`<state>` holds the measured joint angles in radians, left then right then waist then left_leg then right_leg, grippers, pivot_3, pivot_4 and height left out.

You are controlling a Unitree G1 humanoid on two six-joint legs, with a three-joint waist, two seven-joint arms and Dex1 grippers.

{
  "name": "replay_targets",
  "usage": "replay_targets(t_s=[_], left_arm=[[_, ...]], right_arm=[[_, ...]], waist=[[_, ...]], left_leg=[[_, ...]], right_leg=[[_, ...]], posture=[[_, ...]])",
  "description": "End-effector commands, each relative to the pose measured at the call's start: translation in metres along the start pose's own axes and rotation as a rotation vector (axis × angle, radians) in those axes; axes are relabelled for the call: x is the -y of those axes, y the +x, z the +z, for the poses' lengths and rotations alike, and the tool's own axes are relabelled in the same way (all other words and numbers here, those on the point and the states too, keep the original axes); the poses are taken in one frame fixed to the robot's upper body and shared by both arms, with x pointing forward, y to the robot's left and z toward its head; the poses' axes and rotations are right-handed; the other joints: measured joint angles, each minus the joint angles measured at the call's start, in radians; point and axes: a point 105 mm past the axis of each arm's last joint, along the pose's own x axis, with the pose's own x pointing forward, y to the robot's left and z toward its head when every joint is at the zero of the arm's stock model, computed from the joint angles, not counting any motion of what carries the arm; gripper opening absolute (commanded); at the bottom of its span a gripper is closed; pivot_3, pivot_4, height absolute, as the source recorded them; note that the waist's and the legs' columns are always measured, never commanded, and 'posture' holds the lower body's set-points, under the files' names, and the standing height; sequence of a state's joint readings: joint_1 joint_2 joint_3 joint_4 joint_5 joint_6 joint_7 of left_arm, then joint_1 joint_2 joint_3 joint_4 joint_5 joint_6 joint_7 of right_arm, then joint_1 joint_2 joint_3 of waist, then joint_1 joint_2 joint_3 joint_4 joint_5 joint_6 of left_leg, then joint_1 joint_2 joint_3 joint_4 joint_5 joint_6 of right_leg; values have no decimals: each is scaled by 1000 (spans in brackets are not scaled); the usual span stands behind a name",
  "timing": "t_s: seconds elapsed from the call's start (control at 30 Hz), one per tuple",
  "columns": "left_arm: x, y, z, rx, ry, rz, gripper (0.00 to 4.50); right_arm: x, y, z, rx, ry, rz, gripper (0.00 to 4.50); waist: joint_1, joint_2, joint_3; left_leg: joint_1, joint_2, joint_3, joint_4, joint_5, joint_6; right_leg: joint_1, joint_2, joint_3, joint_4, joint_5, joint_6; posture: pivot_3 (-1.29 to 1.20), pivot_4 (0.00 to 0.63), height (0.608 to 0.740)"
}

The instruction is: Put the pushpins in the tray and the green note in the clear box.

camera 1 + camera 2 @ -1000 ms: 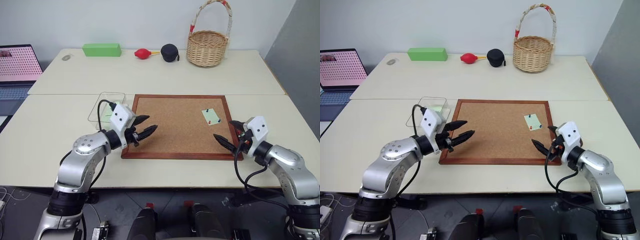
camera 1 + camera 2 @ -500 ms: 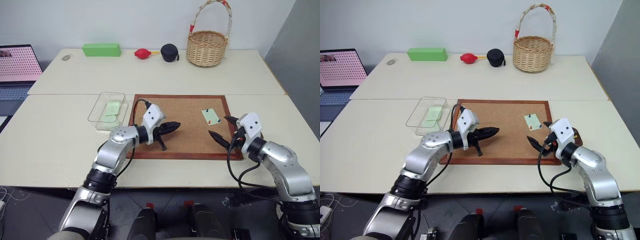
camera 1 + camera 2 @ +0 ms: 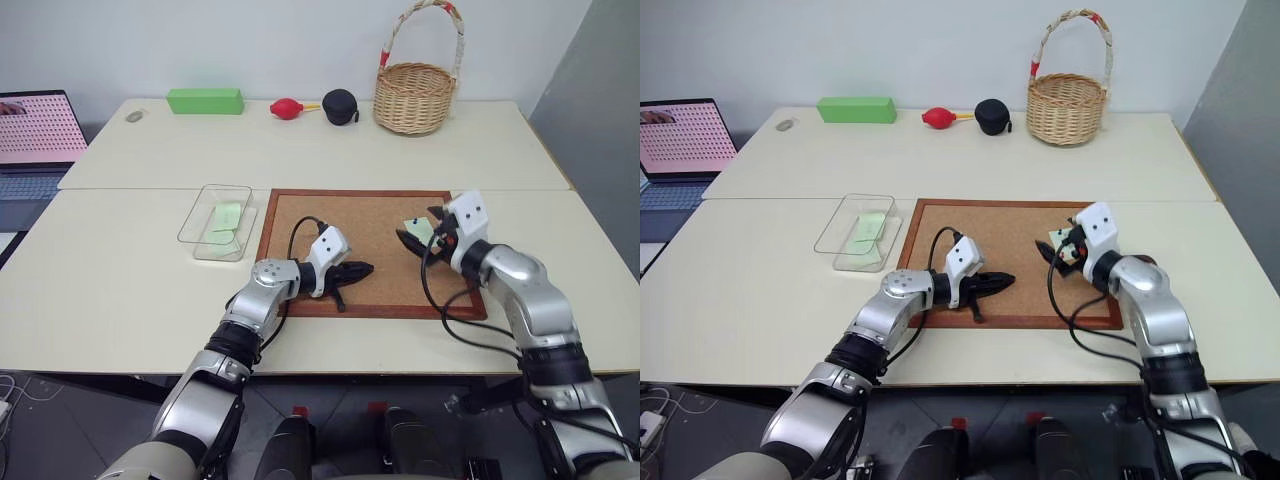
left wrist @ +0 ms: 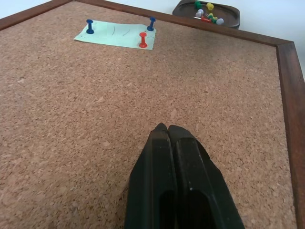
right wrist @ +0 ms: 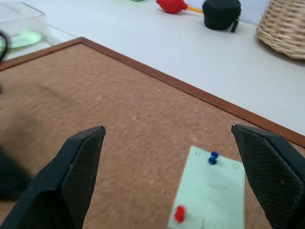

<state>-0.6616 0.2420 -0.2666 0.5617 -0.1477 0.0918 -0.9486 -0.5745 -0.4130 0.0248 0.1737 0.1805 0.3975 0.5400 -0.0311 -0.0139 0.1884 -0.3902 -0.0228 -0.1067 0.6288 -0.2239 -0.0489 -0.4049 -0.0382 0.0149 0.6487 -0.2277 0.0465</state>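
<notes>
The right gripper (image 5: 167, 181), fingers spread wide, hovers just over the green note (image 5: 209, 193), which lies pinned near the corkboard's (image 3: 330, 215) right edge by 1 red pushpin (image 5: 179, 213) and 2 blue pushpins (image 5: 213, 157). The step in hand looks like pulling a pin; the next move calls for narrowing onto 1 small head. The right forearm reaches in from the board's right side, wrist nearly level. The left gripper (image 4: 164, 128), fingers pressed together and empty, rests low over the board's near edge. The tray (image 4: 207, 12) sits beyond the board's right frame, the clear box (image 3: 215, 220) off its left edge.
</notes>
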Motion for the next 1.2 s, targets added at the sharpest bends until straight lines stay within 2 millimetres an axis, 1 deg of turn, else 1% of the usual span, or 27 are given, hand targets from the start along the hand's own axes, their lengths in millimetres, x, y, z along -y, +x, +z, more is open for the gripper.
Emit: replay_targets(t_s=[0.03,0.13,0.23,0.3,0.33,0.37,0.47,0.6,0.83,0.97,1.0,1.2], left_arm=[[-1,-3,-11,-31,-10,2,49],[0,-3,-11,-28,-10,1,49],[2,-2,-10,-24,-10,-2,49],[2,-2,-10,-24,-11,-1,0],[3,-1,-10,-24,-11,0,0],[3,-1,-10,-24,-12,0,0],[3,-1,-10,-26,-13,-1,0],[4,-2,-11,-31,-14,-3,0],[4,-2,-15,-47,-18,0,0],[4,-3,-19,-71,-20,3,0],[4,-3,-20,-77,-20,2,0],[3,-3,-25,-106,-23,6,0]], right_arm=[[20,17,8,-20,2,-47,4500],[27,25,5,-55,5,-54,4500],[28,31,-2,-89,16,-52,4500],[28,34,-5,-101,17,-54,4132],[29,36,-7,-107,18,-59,4040],[30,37,-9,-113,19,-65,3750],[30,40,-12,-120,29,-67,3189],[30,45,-12,-117,57,-75,2306],[30,49,-11,-118,48,-77,1021],[31,49,-7,-112,40,-78,168],[31,48,-6,-110,37,-77,63],[29,47,5,-69,51,-66,63]], waist=[[-1,0,0],[-1,0,0],[-1,1,0],[-2,1,0],[-2,1,0],[-2,1,0],[-2,1,0],[-3,1,-1],[-4,1,-1],[-4,1,-1],[-4,1,-1],[-4,1,-1]], left_leg=[[0,0,0,0,0,0],[0,0,0,0,0,0],[0,0,0,0,0,0],[0,0,0,0,0,0],[0,0,0,0,0,0],[0,0,0,0,0,0],[0,0,0,0,0,0],[0,0,0,0,0,0],[0,0,0,-1,0,0],[0,0,0,0,0,0],[0,0,0,0,0,0],[0,0,0,0,0,0]], right_leg=[[0,0,0,0,0,0],[0,0,0,0,1,-1],[0,0,0,0,1,-1],[0,0,0,0,1,-1],[0,0,0,0,1,-1],[0,0,0,0,1,-1],[0,0,1,0,1,-1],[0,0,1,1,1,-1],[0,0,1,1,1,-2],[0,0,1,1,1,-2],[0,0,1,1,1,-2],[0,0,1,1,1,-2]], posture=[[0,150,740],[0,150,740],[0,150,740],[0,150,740],[0,150,740],[0,150,740],[0,150,740],[0,150,740],[0,150,740],[0,150,740],[0,150,740],[0,150,740]])
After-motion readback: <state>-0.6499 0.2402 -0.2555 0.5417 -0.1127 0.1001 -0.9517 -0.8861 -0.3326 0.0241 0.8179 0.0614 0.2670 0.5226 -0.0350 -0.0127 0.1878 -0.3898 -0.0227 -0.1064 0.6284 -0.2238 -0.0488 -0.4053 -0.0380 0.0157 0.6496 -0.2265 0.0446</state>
